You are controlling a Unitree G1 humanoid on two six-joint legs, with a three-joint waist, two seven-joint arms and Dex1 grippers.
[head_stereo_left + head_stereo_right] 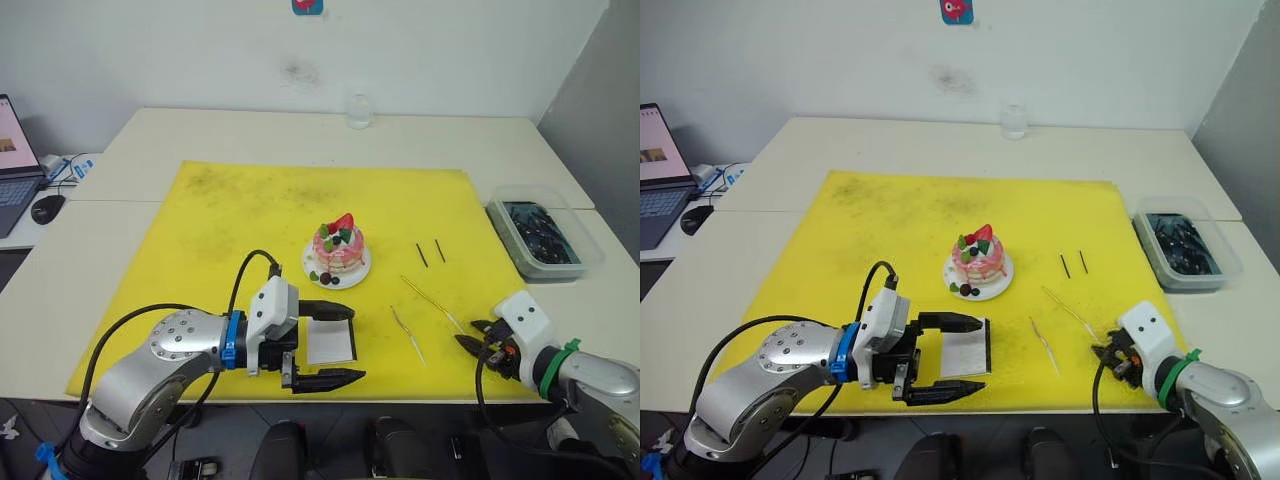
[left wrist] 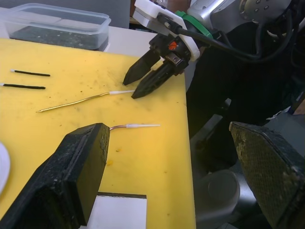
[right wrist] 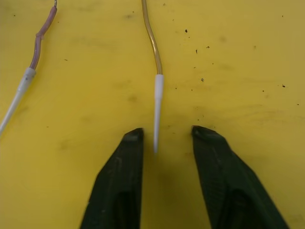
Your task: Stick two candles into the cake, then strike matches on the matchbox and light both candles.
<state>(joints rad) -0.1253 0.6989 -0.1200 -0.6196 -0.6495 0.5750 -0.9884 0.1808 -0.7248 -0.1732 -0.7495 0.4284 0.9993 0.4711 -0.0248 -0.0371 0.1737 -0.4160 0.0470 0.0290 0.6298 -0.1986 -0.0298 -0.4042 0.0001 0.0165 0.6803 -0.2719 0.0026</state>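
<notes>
Yellow mat (image 1: 250, 210), candle (image 3: 153, 57) lengthwise between parted empty right gripper (image 3: 162, 138) fingers, left gripper (image 1: 335, 345) wide open

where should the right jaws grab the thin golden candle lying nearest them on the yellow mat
Probably at the white tapered tip of the thin golden wavy candle, coming down from above. It lies flat on the yellow mat, pointing into the gap of the open right gripper, so the fingers straddle it crosswise.
</notes>
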